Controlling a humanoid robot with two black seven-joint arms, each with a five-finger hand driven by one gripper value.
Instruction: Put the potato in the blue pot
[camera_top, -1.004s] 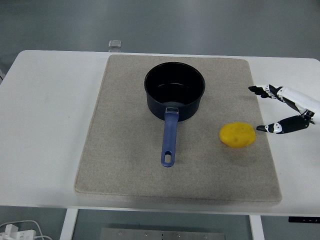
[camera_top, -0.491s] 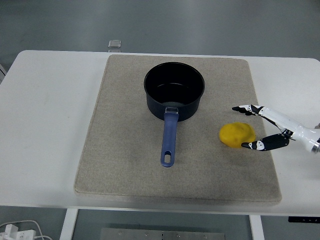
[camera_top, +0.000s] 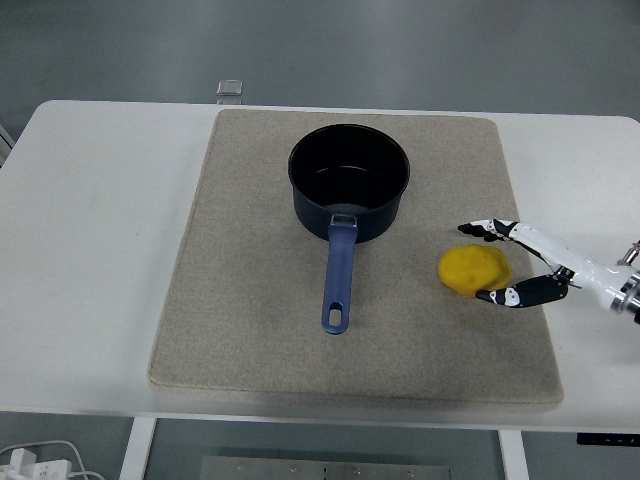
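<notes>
Right hand (camera_top: 525, 262) brackets potato (camera_top: 473, 270), contact unclear; wrist cut off.

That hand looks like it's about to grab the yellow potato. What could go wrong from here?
1. The right hand is spread around the round yellow potato from its right side only; the fingers could nudge it so it rolls across the beige mat instead of being gripped.
2. The dark blue pot has tall walls; a low carry could knock the potato against its rim.
3. The pot's long blue handle points toward the near edge, and a bump might turn the pot.
</notes>
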